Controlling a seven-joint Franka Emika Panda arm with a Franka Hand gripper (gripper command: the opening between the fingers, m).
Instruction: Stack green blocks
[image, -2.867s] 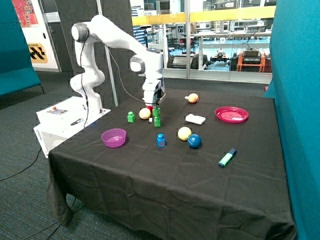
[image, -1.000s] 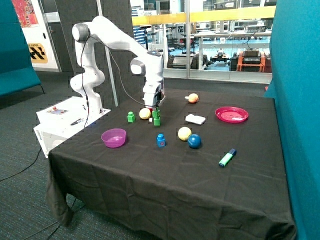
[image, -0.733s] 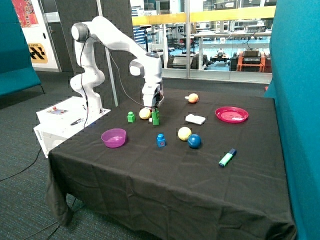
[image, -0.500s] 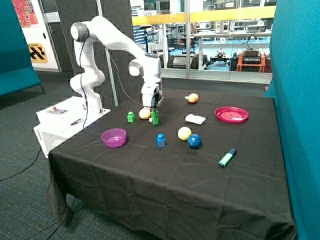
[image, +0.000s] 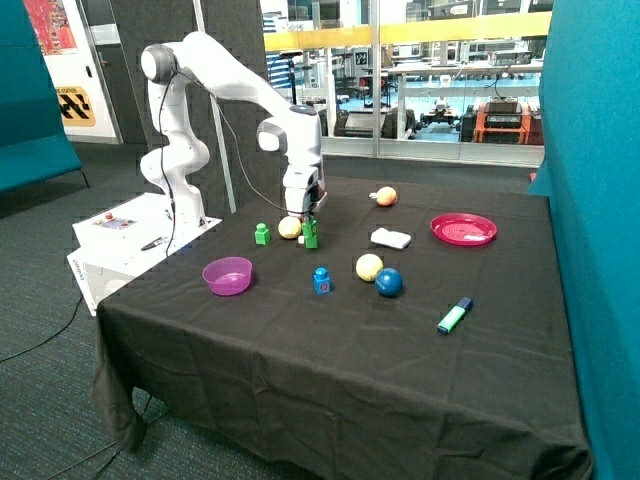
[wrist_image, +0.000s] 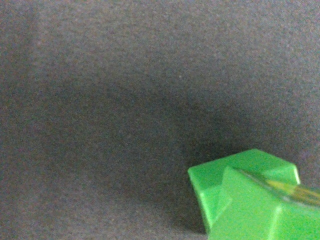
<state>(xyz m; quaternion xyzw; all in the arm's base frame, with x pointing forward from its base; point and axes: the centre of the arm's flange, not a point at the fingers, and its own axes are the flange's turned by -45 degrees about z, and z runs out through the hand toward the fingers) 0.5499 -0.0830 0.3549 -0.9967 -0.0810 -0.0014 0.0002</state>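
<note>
Two green blocks (image: 311, 235) stand one on top of the other on the black tablecloth, right beside a yellow ball (image: 289, 227). My gripper (image: 306, 214) is directly above this pair, down at its top block. The wrist view shows two green blocks (wrist_image: 250, 200) very close, over the black cloth. A third green block (image: 262, 234) stands alone on the cloth, on the other side of the yellow ball from the pair.
A purple bowl (image: 228, 275) is near the table's front corner. A blue studded block (image: 321, 280), a second yellow ball (image: 369, 267) and a blue ball (image: 388, 282) lie mid-table. A white object (image: 391, 238), a pink plate (image: 463, 229), an orange ball (image: 386, 196) and a teal marker (image: 454, 316) lie beyond.
The upper green block came down onto the lower one, so the two now read as one stack. The gripper lowered and shifted slightly toward the yellow ball.
</note>
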